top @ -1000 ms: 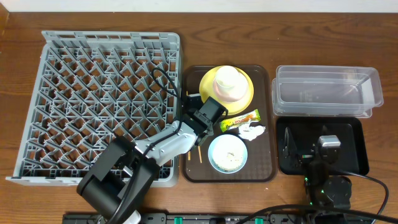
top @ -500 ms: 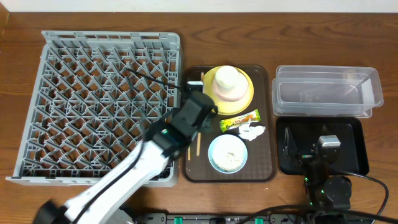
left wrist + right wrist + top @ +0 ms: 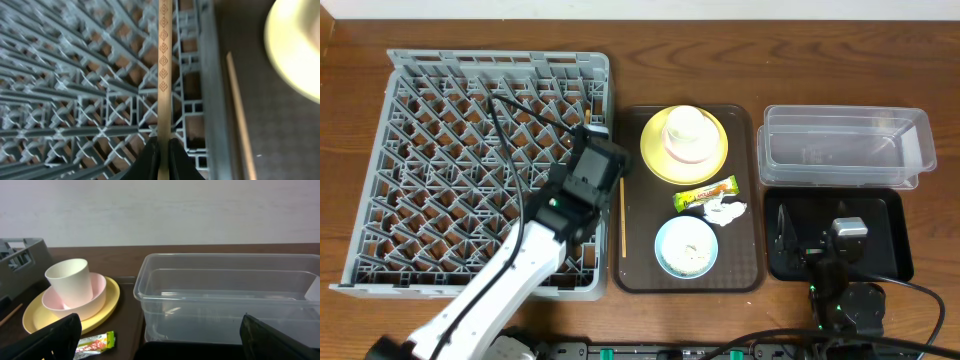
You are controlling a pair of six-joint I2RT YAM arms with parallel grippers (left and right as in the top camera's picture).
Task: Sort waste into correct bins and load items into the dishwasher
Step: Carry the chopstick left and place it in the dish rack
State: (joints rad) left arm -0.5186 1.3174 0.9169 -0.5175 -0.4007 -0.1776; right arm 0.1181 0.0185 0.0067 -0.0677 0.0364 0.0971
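Left gripper (image 3: 161,150) pinches a chopstick (image 3: 164,75) over the rack (image 3: 75,100); the other chopstick (image 3: 622,215) lies on the brown tray (image 3: 632,272). Right gripper (image 3: 160,325) has its jaws spread

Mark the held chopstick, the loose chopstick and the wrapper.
held chopstick (image 3: 165,75), left wrist view, patterned part of the shaft
loose chopstick (image 3: 622,215), overhead view, mid-shaft
wrapper (image 3: 705,193), overhead view, its middle

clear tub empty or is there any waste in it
Empty: in the right wrist and overhead views the clear tub shows only bare see-through walls and floor, nothing inside.
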